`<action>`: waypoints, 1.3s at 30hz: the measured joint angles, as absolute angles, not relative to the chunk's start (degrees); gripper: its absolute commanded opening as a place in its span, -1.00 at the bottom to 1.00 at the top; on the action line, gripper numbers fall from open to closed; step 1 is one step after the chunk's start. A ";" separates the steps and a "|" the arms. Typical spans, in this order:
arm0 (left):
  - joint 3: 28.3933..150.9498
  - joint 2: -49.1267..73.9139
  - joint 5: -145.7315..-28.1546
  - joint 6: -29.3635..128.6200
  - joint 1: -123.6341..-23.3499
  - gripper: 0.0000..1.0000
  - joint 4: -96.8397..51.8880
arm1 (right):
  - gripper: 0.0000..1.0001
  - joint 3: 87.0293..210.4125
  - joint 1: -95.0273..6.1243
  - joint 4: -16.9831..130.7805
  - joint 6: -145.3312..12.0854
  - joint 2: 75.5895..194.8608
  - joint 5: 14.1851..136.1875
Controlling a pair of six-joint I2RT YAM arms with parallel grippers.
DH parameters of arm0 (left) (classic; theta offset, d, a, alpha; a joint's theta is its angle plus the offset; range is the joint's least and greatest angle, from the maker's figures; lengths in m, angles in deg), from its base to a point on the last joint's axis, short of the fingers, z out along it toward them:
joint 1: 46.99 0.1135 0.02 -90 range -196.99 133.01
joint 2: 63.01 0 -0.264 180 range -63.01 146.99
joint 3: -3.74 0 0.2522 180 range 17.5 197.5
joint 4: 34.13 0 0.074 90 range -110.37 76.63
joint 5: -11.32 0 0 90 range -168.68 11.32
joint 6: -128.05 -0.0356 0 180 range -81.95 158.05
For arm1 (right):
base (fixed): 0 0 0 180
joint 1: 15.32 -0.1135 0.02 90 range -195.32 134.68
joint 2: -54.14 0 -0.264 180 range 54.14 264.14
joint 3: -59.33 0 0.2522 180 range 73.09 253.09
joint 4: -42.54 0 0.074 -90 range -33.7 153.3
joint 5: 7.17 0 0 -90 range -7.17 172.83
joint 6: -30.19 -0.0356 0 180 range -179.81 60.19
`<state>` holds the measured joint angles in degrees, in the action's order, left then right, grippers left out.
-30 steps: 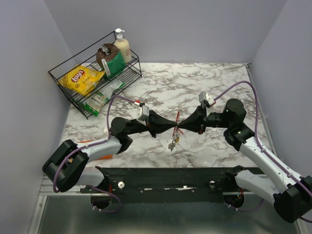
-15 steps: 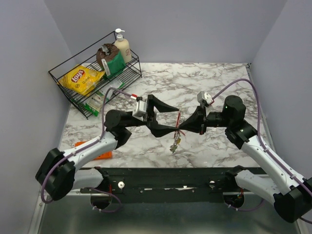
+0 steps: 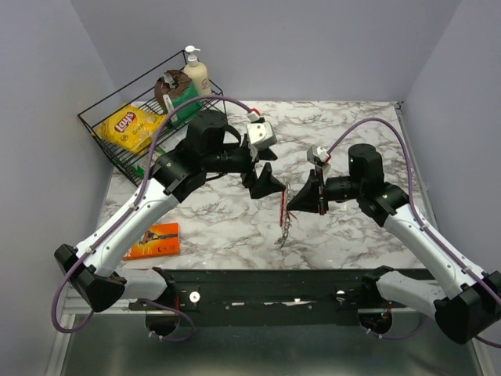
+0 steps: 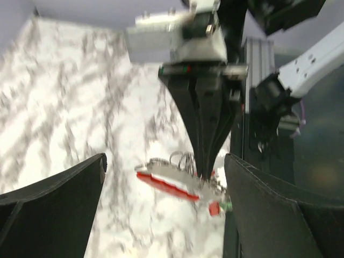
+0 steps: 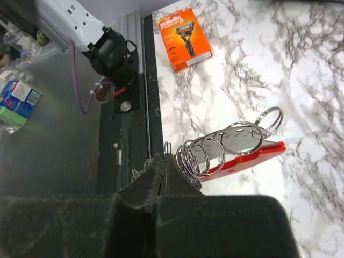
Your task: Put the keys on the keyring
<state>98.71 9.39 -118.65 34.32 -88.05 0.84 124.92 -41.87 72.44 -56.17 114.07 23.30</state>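
The white-and-grey marbled surface [image 3: 368, 125] carried a black wire rack [image 3: 98, 129] of packets at ten o'clock, seemingly parked away from the work. The black two-fingered left gripper [image 3: 263, 174] was held with its fingers wide apart and nothing between them, at about ten o'clock of the ring and clear of it. It was judged to be free for a fresh hold. The right gripper [image 3: 291, 206] was pinched together on the keyring, reached in from three o'clock and raised off the surface, presumably so that the ring hung free for threading. A flat orange razor packet [image 3: 154, 240] lay at eight o'clock, outside the job. The keyring [image 3: 283, 202], a red straight strip joined to silvery metal, was held in mid-air near the centre, and the tiny silvery keys [image 3: 285, 233] dangled at its six o'clock.

From above, the ring was reduced to a thin red line. In the right wrist view several silvery split rings [image 5: 189, 157] were shown stacked beside the strip. In the blurred left wrist view coloured key heads were shown at the ring's end, though the keys could not be counted.
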 measured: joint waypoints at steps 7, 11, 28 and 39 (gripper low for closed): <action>105.29 16.54 -116.90 27.79 -88.05 0.22 24.97 | -0.99 125.45 -41.87 75.24 -55.43 115.16 23.13; 105.73 20.73 -118.23 25.93 -88.49 0.08 31.40 | -0.99 125.53 -41.87 75.83 -55.27 115.90 22.86; 108.15 27.20 -122.41 23.83 -92.88 -0.04 33.30 | -0.99 125.53 -41.87 76.18 -55.25 116.62 21.86; 108.15 27.77 -124.11 23.07 -93.36 -0.77 31.66 | -0.99 125.53 -41.83 76.27 -55.23 116.67 21.88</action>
